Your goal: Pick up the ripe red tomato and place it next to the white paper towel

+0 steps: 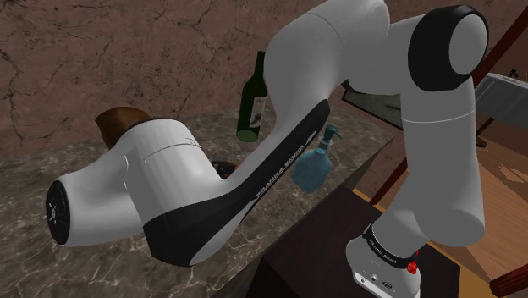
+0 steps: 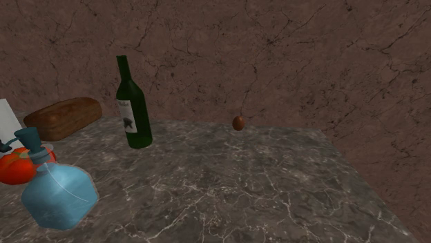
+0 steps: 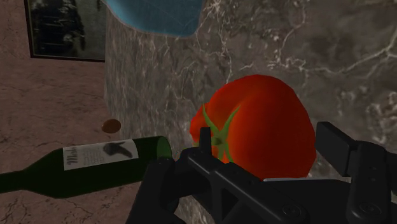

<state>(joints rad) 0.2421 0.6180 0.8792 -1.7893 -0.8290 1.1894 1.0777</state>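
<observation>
Red tomato (image 3: 270,111) right in front of the hand (image 3: 266,143) (blue bottle (image 3: 156,16) nearby)

The white arm (image 1: 423,169) climbs straight up from its base (image 1: 381,258) and turns over at a big dark-capped top joint (image 1: 448,46). From there it folds back down in a long sweep. That lower link (image 1: 254,182) is white above and black underneath, with lettering along its side, and it ends in a fat white housing with a dark round cap (image 1: 57,212). Close up at the tomato (image 3: 267,95), the black claw (image 3: 268,135) has its two fingers (image 3: 334,146) spread apart, one on either side of the tomato. I can't make out whether either finger touches it.
</observation>
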